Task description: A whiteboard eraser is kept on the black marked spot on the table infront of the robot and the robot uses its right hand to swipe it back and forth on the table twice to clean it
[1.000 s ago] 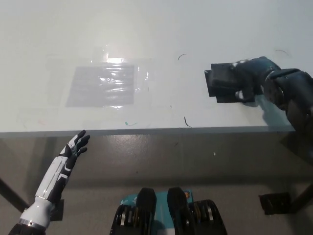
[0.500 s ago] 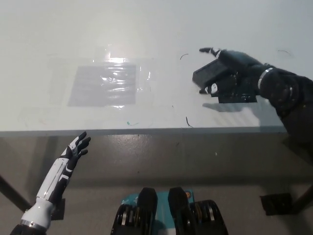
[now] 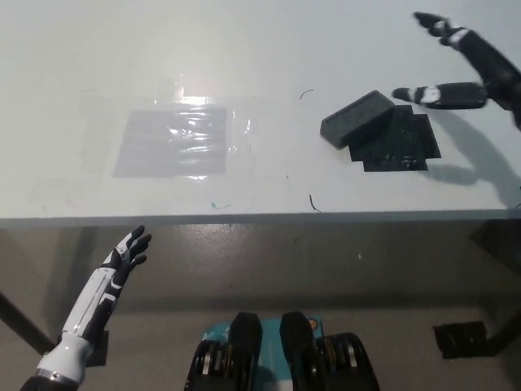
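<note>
- Head view, task object: whiteboard eraser (image 3: 356, 118) lying flat and skewed on the table (image 3: 269, 49), half on the upper-left part of the black marked spot (image 3: 399, 142), half on bare surface to the spot's left.
- Head view, working hand: right hand (image 3: 464, 69) raised near the picture's upper right, fingers spread, gripping nothing, well apart from the eraser.
- Head view, idle hand: left hand (image 3: 122, 257) below the table edge at lower left, fingers apart, empty.
- Head view, other items: clear taped sheet (image 3: 171, 138) to the left; faint pen marks (image 3: 312, 202) near the front edge.
- Judgement: eraser released, hand clear. For any further stroke: approach from above, square palm to the long sides, press flat, keep strokes short of the table edge.
- Risk: skewed eraser liable to pivot under an off-centre grasp.
</note>
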Robot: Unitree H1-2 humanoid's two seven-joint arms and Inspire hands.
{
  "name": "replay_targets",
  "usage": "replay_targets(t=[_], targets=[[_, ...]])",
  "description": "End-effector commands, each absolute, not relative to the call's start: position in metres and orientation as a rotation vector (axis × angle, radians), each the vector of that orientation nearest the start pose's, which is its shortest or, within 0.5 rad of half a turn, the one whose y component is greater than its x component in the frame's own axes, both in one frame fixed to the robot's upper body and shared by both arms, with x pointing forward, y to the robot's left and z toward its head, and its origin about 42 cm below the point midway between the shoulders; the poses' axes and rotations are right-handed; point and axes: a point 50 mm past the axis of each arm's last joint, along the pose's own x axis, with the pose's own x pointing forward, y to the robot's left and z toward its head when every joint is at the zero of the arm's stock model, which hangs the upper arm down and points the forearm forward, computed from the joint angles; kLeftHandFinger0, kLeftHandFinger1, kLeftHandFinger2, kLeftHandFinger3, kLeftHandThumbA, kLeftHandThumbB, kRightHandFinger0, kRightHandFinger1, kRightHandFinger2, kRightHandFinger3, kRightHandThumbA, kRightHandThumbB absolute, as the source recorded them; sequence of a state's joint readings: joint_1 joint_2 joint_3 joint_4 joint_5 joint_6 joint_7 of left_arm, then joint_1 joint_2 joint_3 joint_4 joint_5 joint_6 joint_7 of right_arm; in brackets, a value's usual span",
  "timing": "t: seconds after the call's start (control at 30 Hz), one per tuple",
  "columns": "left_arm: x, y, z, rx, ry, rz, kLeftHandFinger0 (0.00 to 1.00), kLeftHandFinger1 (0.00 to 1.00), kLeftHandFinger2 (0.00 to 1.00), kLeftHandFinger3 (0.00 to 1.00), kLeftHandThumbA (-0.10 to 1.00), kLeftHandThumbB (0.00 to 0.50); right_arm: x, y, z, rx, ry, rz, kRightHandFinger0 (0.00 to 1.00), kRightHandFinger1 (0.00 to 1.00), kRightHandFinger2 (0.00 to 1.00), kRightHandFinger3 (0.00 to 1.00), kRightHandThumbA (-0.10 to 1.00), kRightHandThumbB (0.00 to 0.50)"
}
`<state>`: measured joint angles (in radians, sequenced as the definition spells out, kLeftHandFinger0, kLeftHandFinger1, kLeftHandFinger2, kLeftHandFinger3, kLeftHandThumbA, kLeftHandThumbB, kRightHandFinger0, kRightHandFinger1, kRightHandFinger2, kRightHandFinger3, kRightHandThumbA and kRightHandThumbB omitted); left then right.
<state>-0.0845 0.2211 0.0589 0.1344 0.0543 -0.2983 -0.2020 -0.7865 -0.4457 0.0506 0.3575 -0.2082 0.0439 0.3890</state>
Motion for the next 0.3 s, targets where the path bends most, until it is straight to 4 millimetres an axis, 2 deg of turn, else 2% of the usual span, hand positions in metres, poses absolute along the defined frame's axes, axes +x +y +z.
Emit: replay_targets(t=[0.0, 0.03, 0.07, 0.1, 0.13, 0.2, 0.23, 0.27], targets=[[0.303, 0.293, 0.121, 0.334, -0.295, -0.16, 1.0, 1.0, 1.0, 1.0, 1.0, 0.445, 0.17, -0.375, 0.49, 0.156, -1.498, 0.453, 1.0, 1.0, 1.0, 1.0, 1.0, 0.5], [0.303, 0.293, 0.119, 0.331, -0.294, -0.161, 1.0, 1.0, 1.0, 1.0, 1.0, 0.442, 0.165, -0.375, 0.485, 0.183, -1.487, 0.488, 1.0, 1.0, 1.0, 1.0, 1.0, 0.5], [0.303, 0.293, 0.117, 0.326, -0.294, -0.16, 1.0, 1.0, 1.0, 1.0, 1.0, 0.439, 0.156, -0.375, 0.468, 0.221, -1.457, 0.558, 1.0, 1.0, 1.0, 1.0, 1.0, 0.5], [0.303, 0.293, 0.117, 0.325, -0.294, -0.16, 1.0, 1.0, 1.0, 1.0, 1.0, 0.433, 0.154, -0.374, 0.46, 0.236, -1.434, 0.606, 1.0, 1.0, 1.0, 1.0, 1.0, 0.5], [0.301, 0.293, 0.115, 0.323, -0.291, -0.159, 1.0, 1.0, 1.0, 1.0, 1.0, 0.427, 0.153, -0.372, 0.448, 0.264, -1.386, 0.693, 1.0, 1.0, 1.0, 1.0, 1.0, 0.479], [0.299, 0.292, 0.114, 0.317, -0.289, -0.159, 1.0, 1.0, 1.0, 1.0, 1.0, 0.425, 0.154, -0.368, 0.43, 0.309, -1.286, 0.814, 1.0, 1.0, 1.0, 1.0, 1.0, 0.499], [0.297, 0.292, 0.112, 0.315, -0.285, -0.163, 1.0, 1.0, 1.0, 1.0, 1.0, 0.409, 0.157, -0.355, 0.407, 0.403, -1.143, 0.906, 1.0, 1.0, 1.0, 1.0, 1.0, 0.5], [0.297, 0.292, 0.112, 0.315, -0.285, -0.163, 1.0, 1.0, 1.0, 1.0, 1.0, 0.409, 0.157, -0.355, 0.407, 0.403, -1.143, 0.906, 1.0, 1.0, 1.0, 1.0, 1.0, 0.5]])
